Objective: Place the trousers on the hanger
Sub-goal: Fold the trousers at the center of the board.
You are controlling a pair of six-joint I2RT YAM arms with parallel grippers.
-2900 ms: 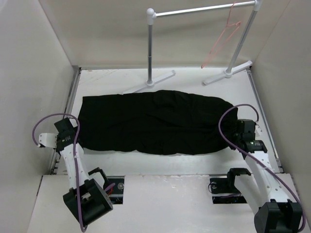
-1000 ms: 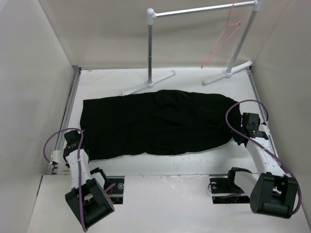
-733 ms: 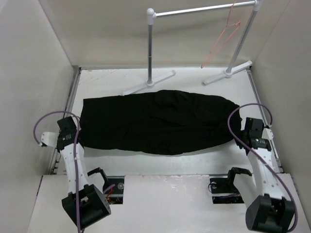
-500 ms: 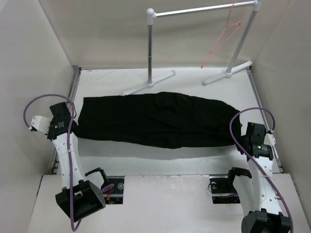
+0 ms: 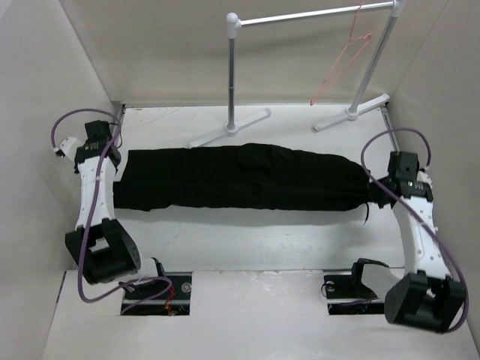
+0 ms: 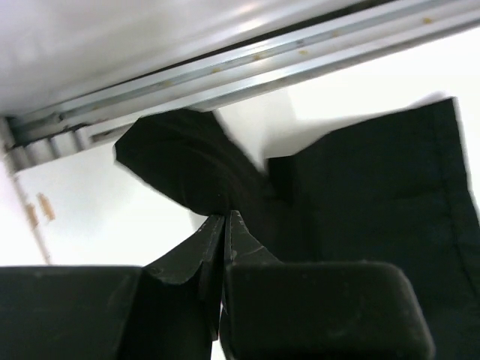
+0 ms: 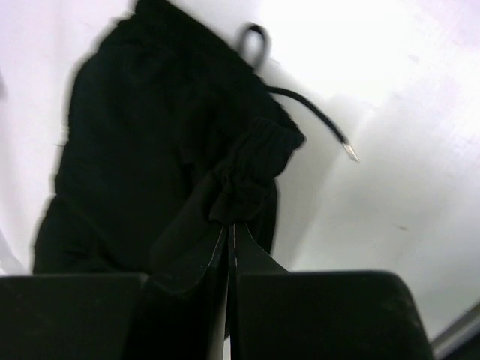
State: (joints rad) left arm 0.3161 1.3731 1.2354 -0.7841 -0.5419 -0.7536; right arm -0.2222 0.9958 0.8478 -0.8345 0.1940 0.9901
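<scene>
The black trousers (image 5: 240, 178) lie stretched in a long, narrow band across the table. My left gripper (image 5: 114, 154) is shut on their left end, pinching a fold of cloth (image 6: 187, 169) near the far left rail. My right gripper (image 5: 379, 187) is shut on the bunched waistband (image 7: 251, 180) at the right end, where a black drawstring (image 7: 311, 112) hangs loose. The pink-red hanger (image 5: 341, 60) hangs from the rack's bar at the far right, away from both grippers.
The grey-white clothes rack (image 5: 234, 75) stands at the back, its two feet (image 5: 229, 127) on the table just behind the trousers. Side walls close in left and right. A metal rail (image 6: 247, 64) runs along the table edge by my left gripper.
Both grippers have moved away from the near edge toward the back and apart, pulling the trousers with them. The cloth has gone from a wide spread to a long, narrow, taut band.
</scene>
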